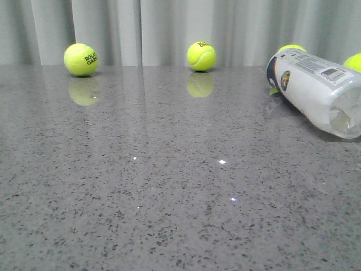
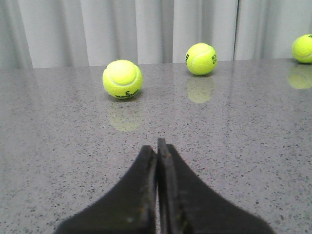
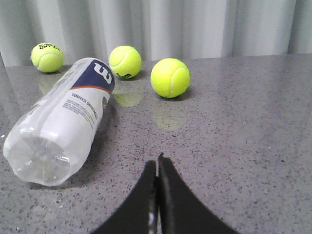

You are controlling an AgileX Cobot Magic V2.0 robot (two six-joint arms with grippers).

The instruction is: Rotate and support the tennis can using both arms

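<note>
The tennis can lies on its side at the right of the grey table, clear bottom end toward the camera. The right wrist view shows the tennis can with its navy Wilson label at the far end. My right gripper is shut and empty, a short way beside the can's clear bottom and apart from it. Over bare table, my left gripper is also shut with nothing in it, and no can shows in its view. Neither arm appears in the front view.
Tennis balls rest along the back by the curtain: one at the left, one in the middle, two behind the can. In the right wrist view, three balls lie beyond the can, the closest ahead of the fingers.
</note>
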